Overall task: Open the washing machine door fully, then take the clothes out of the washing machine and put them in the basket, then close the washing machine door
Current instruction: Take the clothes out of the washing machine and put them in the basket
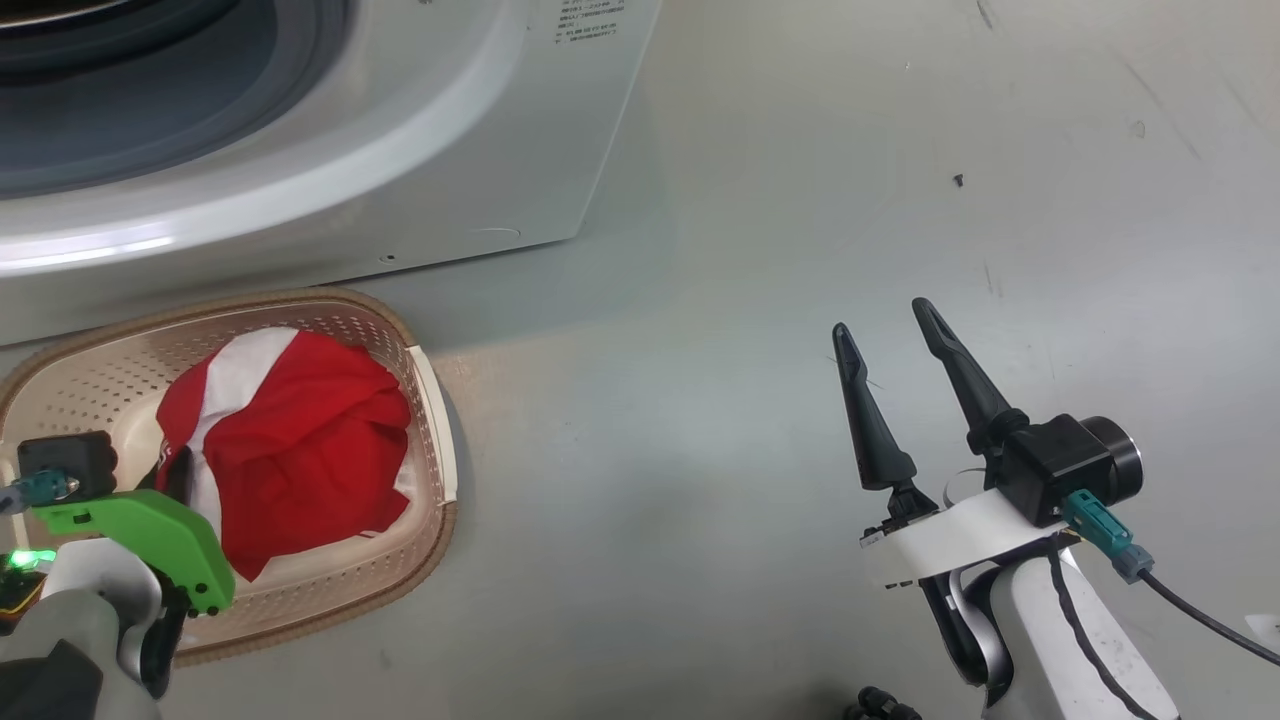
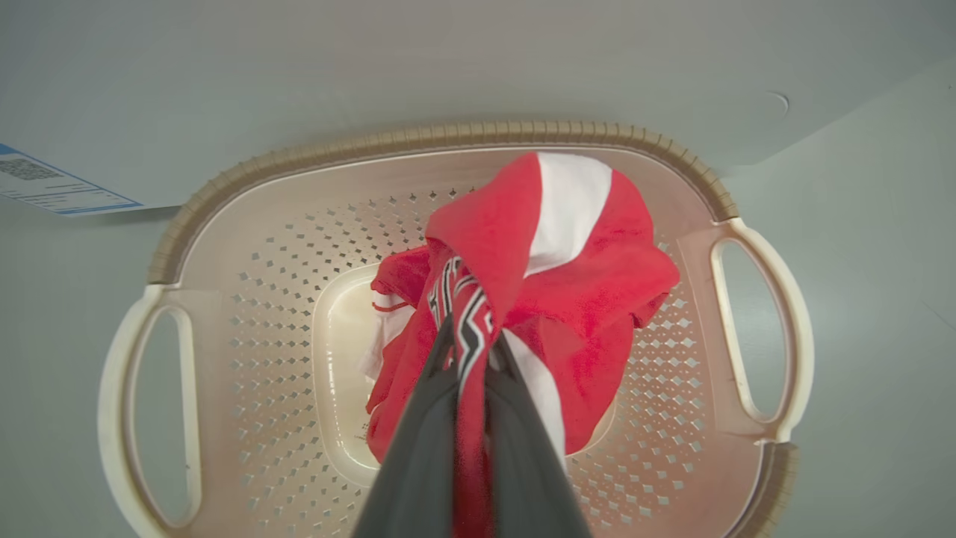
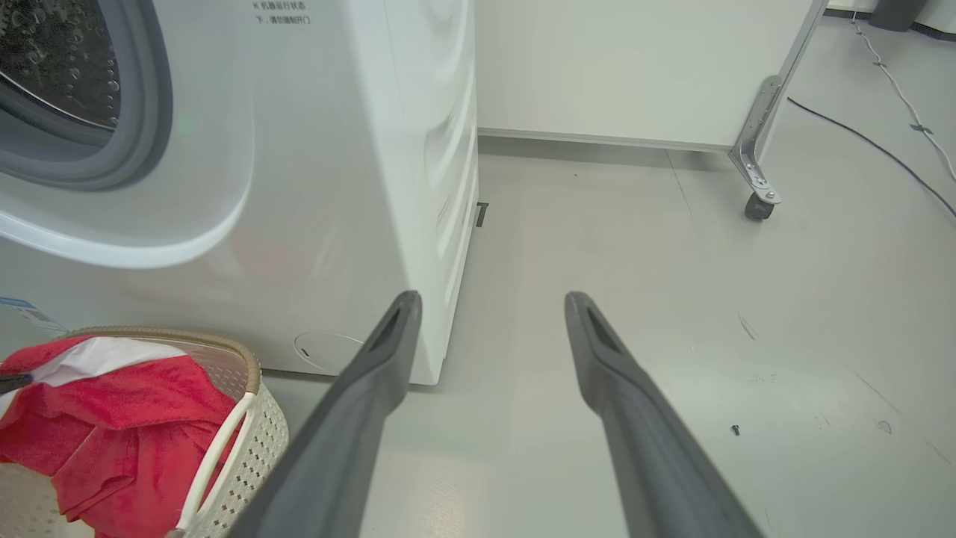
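- One small cream plastic basket (image 1: 100, 375), rounded-rectangular, with perforated sides, a brown woven-look rim (image 2: 448, 138) and two side handles (image 2: 799, 329), on the grey floor (image 1: 800, 200) at the near left of the scene, just in front of the big white front-loading washing machine (image 1: 450, 180).
- In the basket: a crumpled bundle of bright red jersey clothes (image 2: 590, 291) with white stripes and dark lettering, heaped over the middle and right of the bottom, with bare cream bottom to its left.
- One fold of the bundle drawn up above the rest.
- Number of garments in the bundle: cannot tell.
- On the washing machine: a grey rubber-ringed round port (image 3: 142, 112), with part of a dimpled steel drum (image 3: 52, 52) behind it; rest of the drum out of frame.
- Counted: one basket, one washing machine, one small blue label (image 2: 52, 183) on the machine's front, two tools, one small dark screw (image 1: 958, 180) on the floor at the far right.
- At the left tool (image 2: 472, 340): jaws pressed together, clamped on the raised, lettered fold of the clothes, above the middle of the basket.
- At the right tool (image 1: 880, 318): jaws wide apart, holding nothing, touching nothing, above bare floor, well to the right of the basket and of the machine's corner.
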You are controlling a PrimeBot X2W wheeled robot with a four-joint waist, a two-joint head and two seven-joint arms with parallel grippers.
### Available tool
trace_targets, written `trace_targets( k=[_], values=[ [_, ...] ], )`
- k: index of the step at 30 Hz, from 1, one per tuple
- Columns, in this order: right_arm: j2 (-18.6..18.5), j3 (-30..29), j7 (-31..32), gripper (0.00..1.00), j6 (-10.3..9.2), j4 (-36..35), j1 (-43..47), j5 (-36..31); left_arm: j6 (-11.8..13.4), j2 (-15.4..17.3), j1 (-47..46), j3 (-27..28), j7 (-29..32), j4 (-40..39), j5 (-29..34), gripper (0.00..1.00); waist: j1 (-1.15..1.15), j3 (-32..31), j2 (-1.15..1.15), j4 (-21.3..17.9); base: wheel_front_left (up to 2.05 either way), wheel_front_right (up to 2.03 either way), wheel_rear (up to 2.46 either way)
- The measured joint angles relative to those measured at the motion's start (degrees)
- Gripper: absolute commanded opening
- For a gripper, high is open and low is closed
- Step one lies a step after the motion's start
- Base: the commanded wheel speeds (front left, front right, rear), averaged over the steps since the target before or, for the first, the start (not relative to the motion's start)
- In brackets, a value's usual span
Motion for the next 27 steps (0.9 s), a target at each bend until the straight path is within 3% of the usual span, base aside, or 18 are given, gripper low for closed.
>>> trace_targets(
  k=[25,26,27],
  values=[
    [0.05,1.19,0.0,1.0,-1.45,0.18,-1.35,-0.03,1.33,-1.34,-4.95,4.87,-2.32,13.02,-3.76,0.02,0.0,1.68,0.0,-0.16,0.0,0.0,0.0],
    [0.05,1.21,0.0,1.0,-1.45,0.2,-1.5,-0.03,1.32,-1.38,-5.13,4.87,-2.43,13.43,-3.76,0.38,0.0,1.66,0.0,-0.11,0.0,0.0,0.0],
    [0.05,1.24,0.0,1.0,-1.45,0.22,-1.64,-0.03,1.32,-1.43,-5.31,4.87,-2.66,13.93,-3.76,0.84,0.0,1.62,0.0,-0.06,0.0,0.0,0.0]
  ],
)
